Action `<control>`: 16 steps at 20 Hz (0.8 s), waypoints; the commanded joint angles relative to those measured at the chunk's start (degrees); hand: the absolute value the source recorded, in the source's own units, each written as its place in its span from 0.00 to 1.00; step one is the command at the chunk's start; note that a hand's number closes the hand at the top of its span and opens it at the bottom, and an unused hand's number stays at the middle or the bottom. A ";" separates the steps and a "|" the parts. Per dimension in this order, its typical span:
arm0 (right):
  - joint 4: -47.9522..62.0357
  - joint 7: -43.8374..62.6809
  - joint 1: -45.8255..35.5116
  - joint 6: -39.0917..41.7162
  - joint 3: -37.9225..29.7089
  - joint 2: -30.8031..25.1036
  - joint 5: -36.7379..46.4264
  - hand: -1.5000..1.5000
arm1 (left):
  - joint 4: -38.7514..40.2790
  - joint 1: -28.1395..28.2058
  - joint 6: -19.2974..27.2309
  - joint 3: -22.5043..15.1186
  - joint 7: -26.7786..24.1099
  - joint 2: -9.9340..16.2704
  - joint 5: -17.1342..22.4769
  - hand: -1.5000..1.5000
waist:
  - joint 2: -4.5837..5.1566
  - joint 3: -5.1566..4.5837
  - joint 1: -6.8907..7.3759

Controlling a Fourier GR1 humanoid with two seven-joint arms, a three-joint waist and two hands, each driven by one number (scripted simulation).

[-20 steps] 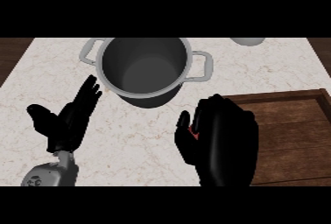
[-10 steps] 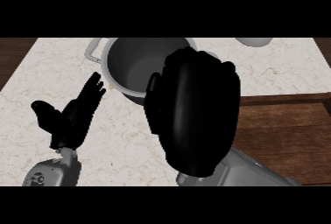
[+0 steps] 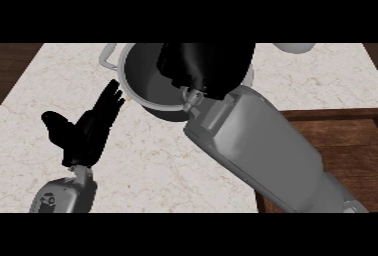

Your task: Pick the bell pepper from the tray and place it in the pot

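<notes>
one pot [image 3: 148, 82], one tray [image 3: 332, 135] — two robot hands [image 3: 85, 130]

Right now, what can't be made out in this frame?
- Bell pepper: not visible in the head view; whether the right hand over the pot holds it is hidden.
- Right hand's fingers: turned away, unclear.
- Tray: mostly covered by the right forearm.
- Grey object: cut off at the top.

A pale marbled counter [image 3: 162, 165] carries a white rounded object [image 3: 299, 47] at its far right edge.
</notes>
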 commanded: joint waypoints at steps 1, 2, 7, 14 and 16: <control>10.73 10.61 -7.22 -2.22 -4.39 0.78 -3.57 1.00 | -0.70 -1.53 0.77 -0.94 1.23 -0.51 -1.01 0.50 | 0.20 0.05 0.35; 12.64 11.09 -6.23 -5.77 -2.32 0.78 -3.59 1.00 | 0.07 -2.43 0.03 -0.26 1.15 -0.19 -0.14 0.50 | 0.35 0.04 0.39; 24.54 5.87 -7.85 -10.85 -1.56 0.79 -7.11 1.00 | -0.72 0.35 -1.71 1.01 0.01 0.96 1.55 0.50 | 0.45 0.06 0.54; 27.85 4.45 -3.66 -22.43 -9.38 0.79 -15.59 0.00 | 0.06 -1.03 -1.35 0.65 -0.27 0.61 0.80 0.50 | 0.83 0.14 1.07; 29.51 3.15 -3.57 -25.35 -10.63 0.79 -18.25 0.00 | -0.16 -0.90 -1.18 0.65 -0.30 0.79 0.39 0.50 | 0.82 0.16 1.34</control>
